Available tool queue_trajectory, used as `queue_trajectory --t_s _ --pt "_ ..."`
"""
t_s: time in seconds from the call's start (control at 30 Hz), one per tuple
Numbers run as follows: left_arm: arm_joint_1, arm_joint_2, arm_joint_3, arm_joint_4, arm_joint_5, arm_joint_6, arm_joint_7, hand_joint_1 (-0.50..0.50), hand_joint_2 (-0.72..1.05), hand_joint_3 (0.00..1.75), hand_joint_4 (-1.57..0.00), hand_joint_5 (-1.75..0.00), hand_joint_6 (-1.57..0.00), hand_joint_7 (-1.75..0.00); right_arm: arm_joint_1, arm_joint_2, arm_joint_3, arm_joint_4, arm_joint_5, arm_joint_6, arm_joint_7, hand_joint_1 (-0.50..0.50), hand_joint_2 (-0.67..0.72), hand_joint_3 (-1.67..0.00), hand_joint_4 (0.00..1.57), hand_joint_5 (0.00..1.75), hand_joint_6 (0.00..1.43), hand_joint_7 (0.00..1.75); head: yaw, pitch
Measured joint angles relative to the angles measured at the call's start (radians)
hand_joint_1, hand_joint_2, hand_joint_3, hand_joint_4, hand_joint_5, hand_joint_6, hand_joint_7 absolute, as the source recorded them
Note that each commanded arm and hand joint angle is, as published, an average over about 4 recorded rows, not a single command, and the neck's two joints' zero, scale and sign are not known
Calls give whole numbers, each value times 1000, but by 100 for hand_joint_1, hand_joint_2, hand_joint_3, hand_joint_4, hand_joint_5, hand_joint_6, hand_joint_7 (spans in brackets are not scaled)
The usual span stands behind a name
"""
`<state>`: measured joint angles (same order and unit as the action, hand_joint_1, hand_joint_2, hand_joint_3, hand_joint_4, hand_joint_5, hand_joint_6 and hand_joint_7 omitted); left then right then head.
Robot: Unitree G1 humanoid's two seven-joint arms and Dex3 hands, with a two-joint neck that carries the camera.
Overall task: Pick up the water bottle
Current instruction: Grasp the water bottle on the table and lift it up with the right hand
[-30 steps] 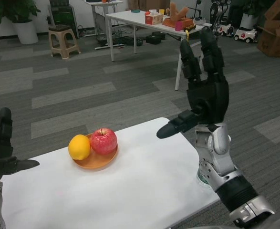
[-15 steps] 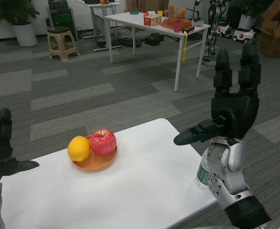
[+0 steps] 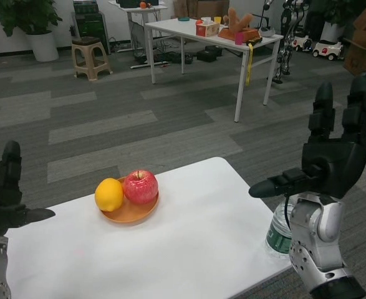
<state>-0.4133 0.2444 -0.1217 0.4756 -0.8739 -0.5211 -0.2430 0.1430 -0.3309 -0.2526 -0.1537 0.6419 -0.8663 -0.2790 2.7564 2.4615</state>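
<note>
Right now our right hand [image 3: 332, 165] is raised at about 3 o'clock, fingers spread wide and upright, thumb pointing inward, holding nothing. The water bottle [image 3: 279, 229] stands upright at the worktop's [image 3: 189, 249] right edge, near 4 o'clock, mostly hidden behind our right forearm; only its clear body and green label show. Our left hand [image 3: 5, 202] waits at 9 o'clock, also spread and empty.

To reach well, we judge the right hand should come down and round to the bottle's outer side, keeping fingers apart until they flank the body near the label. Because the bottle sits close to the edge, any nudge outward could tip it off, so we should close in gently, squeezing evenly before lifting straight up.

At about 9 o'clock of the bottle, well apart from it, an orange plate [image 3: 130, 212] carries a lemon [image 3: 109, 194] and an apple [image 3: 140, 186].
</note>
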Motion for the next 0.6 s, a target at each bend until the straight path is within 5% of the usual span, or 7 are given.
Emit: queue_trajectory --t_s 0.6 --pt "4 5 -4 0 -7 0 0 -50 -19 9 0 -10 0 0 27 13 3 -3 3 0 -1 -50 57 -8 0 0 0 9 7 -1"
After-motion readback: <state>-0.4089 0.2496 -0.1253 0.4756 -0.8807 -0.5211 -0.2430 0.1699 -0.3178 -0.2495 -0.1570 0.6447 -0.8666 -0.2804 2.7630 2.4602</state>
